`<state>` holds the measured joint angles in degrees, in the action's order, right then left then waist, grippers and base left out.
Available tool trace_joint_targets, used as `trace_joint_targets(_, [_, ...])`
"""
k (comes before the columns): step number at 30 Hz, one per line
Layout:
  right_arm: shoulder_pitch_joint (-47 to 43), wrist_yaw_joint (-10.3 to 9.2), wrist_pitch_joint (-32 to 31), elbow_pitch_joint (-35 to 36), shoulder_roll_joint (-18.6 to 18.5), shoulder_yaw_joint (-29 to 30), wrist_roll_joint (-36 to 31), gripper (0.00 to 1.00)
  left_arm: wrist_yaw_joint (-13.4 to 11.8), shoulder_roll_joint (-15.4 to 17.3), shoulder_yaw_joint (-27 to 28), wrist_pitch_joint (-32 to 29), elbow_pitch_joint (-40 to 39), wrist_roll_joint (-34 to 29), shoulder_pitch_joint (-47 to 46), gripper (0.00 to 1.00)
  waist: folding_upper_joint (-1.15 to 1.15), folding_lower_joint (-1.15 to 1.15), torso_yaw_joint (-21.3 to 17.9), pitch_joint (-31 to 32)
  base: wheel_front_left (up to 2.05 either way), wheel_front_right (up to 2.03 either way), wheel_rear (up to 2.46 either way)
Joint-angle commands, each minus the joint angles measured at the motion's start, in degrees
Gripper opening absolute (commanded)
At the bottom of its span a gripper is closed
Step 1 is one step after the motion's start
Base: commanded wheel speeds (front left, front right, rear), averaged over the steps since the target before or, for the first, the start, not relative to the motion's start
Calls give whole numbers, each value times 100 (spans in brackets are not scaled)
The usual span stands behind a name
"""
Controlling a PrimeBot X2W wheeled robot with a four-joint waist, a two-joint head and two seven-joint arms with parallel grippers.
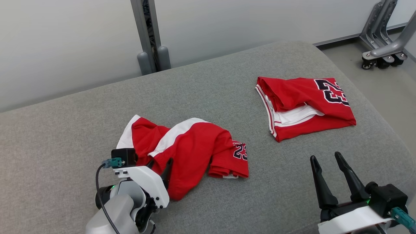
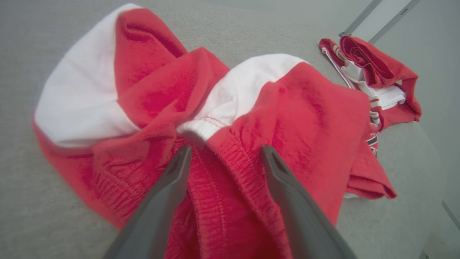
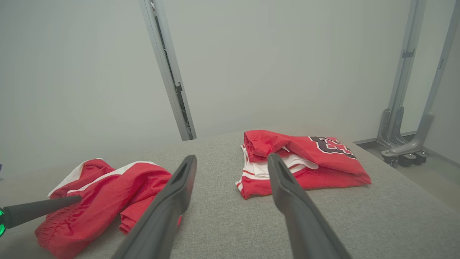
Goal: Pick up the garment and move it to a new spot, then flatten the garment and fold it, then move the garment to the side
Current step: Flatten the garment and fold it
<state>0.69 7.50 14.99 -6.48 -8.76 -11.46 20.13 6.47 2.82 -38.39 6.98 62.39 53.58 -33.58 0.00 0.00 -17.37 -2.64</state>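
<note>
At the near left of the grey cushion (image 1: 208, 208), the crumpled red garment (image 1: 195, 143) is straddled by the spread jaws of the left gripper (image 2: 225, 151). If only a thin fold were pinched, it could slip. A folded jersey (image 1: 292, 94) lies far right. The right gripper (image 1: 325, 157) is held apart, empty. A pale wall (image 1: 65, 48) is seen behind.

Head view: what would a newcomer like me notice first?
A crumpled red-and-white garment numbered 23 lies at the near left of the grey fabric cushion, and a folded red-and-white garment with the same number farther right. The left tool, open, points into the crumpled one's waistband; the right tool hovers open at the lower right.
</note>
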Motion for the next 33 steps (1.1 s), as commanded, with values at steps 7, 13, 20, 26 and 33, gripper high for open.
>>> trace_joint_targets(7, [116,1,30,-31,-34,-80,-20,100,80,24,-272,47,131,205,-320,0,0,0,-44,-39,0,0,0])
trace_joint_targets(13, [86,1,29,-71,-76,-63,11,100,94,24,-364,192,208,324,-350,0,0,0,-64,21,0,0,0])
trace_joint_targets(20, [-13,1,30,-99,-93,19,29,100,111,23,-594,407,63,459,-304,0,0,0,110,230,0,0,0])
trace_joint_targets(26, [-91,1,30,-106,-174,217,51,100,109,82,-790,658,-292,371,-254,0,0,0,464,386,0,0,0])
trace_joint_targets(33, [-188,1,30,-89,-184,417,-2,100,105,732,-911,807,-1403,140,206,0,0,0,916,522,0,0,0])
